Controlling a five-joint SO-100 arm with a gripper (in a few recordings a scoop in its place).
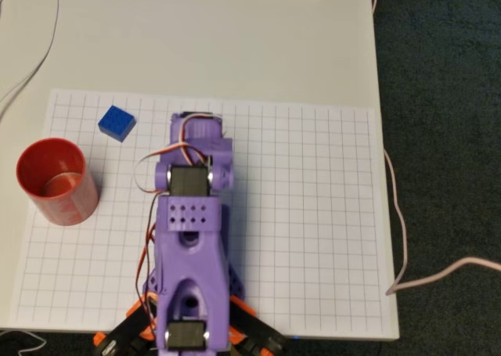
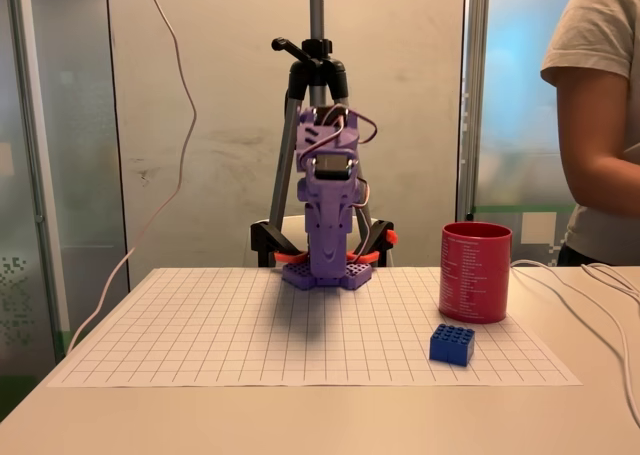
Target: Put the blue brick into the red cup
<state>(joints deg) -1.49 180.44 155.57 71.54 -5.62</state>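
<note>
Blue brick sits on grid sheet, upper left of overhead frame, apart from red cup at left edge, upright. Purple arm folded at center-bottom; gripper hidden, can't tell its state. Person at fixed view's right edge.

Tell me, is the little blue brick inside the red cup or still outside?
Outside. The small bright-blue studded plastic brick sits on the white grid-lined paper mat, beside the round red translucent plastic cup, not touching it.
</note>
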